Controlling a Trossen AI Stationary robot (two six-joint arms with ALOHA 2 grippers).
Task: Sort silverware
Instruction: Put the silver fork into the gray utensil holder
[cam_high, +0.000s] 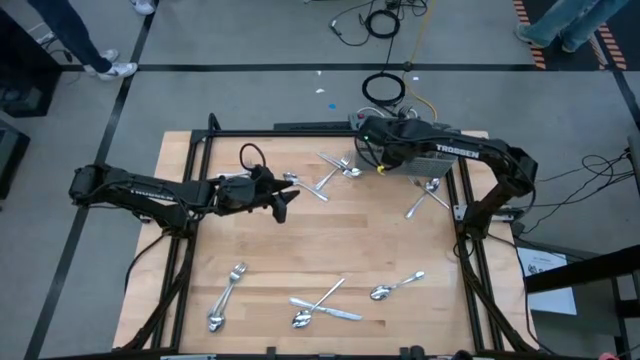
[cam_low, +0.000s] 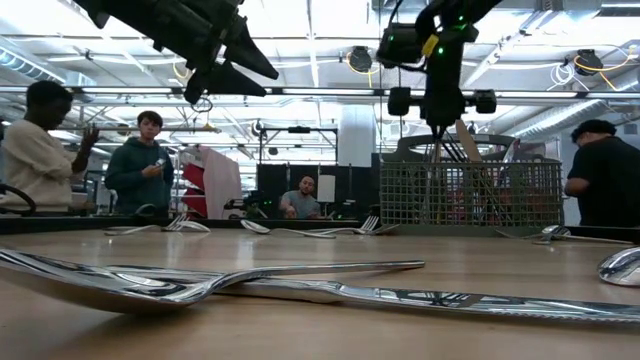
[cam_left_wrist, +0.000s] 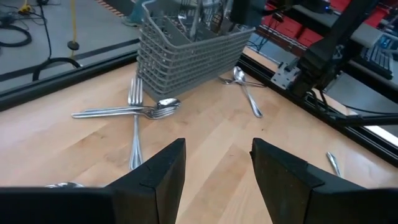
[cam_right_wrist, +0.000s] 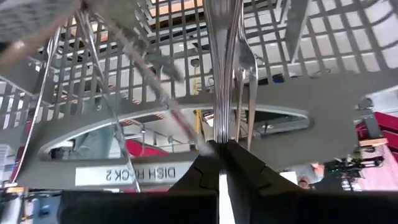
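Right tool (cam_right_wrist: 219, 149), pressed together on a utensil handle (cam_right_wrist: 221, 74), lowers it into the mesh basket (cam_left_wrist: 186, 53); left tool (cam_left_wrist: 214, 174), spread, hovers above loose silverware (cam_high: 325, 305) scattered across the worktop (cam_high: 330, 240)

a grey floor (cam_high: 250, 95) with coiled cables (cam_high: 383, 88) is seen at twelve o'clock; ceiling lights (cam_low: 300, 20) are lit.
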